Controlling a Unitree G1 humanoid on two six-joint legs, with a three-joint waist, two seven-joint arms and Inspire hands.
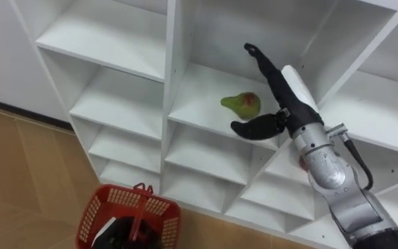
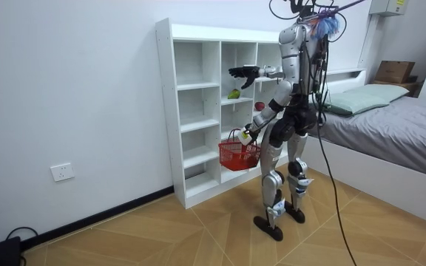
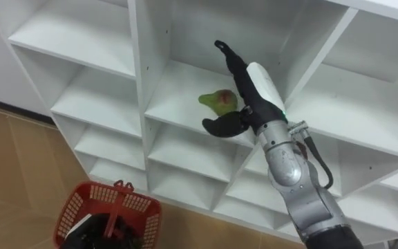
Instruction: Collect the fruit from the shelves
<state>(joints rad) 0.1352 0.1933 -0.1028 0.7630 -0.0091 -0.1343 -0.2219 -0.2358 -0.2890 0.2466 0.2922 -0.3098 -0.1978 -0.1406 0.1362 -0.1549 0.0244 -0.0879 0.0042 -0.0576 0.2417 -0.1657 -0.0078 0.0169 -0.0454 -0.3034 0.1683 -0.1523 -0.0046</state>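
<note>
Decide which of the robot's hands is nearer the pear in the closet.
Right. The right hand is open, close beside the pear on its right. The left hand is well below, down at the red basket.

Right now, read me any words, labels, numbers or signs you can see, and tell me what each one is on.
No text can be read.
On the white shelf unit, pear, red basket and right hand: no print shows.
On the cardboard box and wall socket, room view: any marks are too small to read.
</note>
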